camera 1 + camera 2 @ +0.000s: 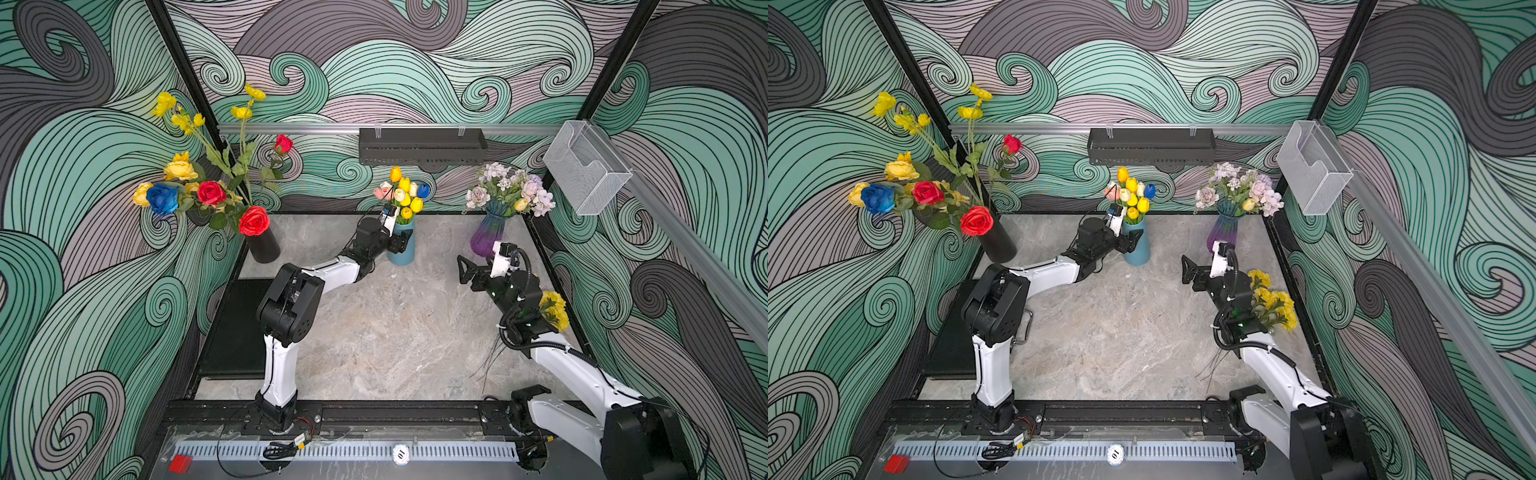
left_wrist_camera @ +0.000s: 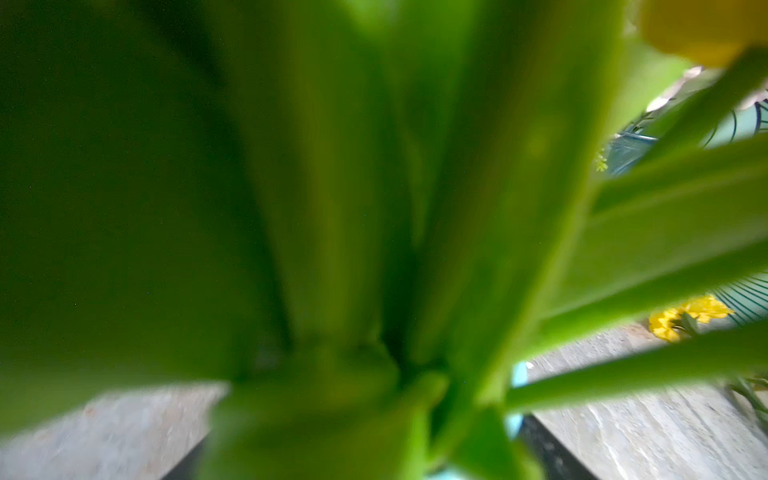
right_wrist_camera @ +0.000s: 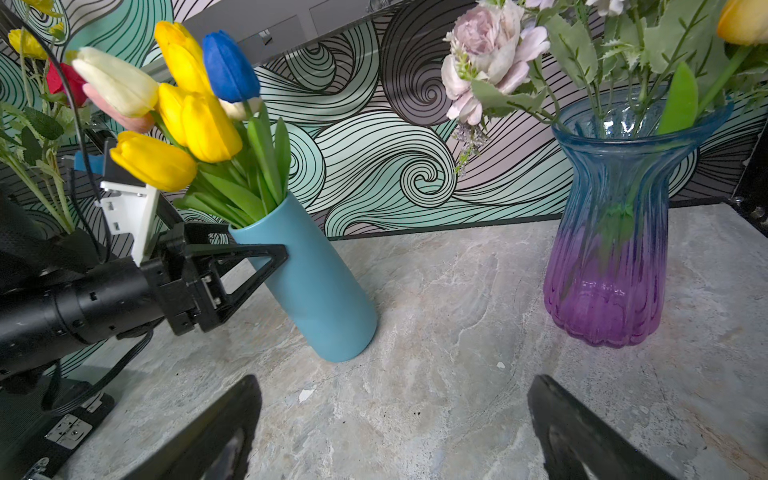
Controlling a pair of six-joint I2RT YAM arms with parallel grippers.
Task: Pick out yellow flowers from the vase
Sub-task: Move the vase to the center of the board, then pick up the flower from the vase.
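Just above left gripper (image 1: 403, 242), yellow tulips (image 1: 409, 199)

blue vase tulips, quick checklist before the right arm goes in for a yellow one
1. Right gripper jaws wide, empty: ok.
2. Left gripper straddles blue vase near its rim; firm hold: cannot tell.
3. Yellow tulips stand clear above the rim: ok.
4. Blue tulip and white tulip crowd them: not ok.
5. Left wrist view blocked by green leaves: not ok.
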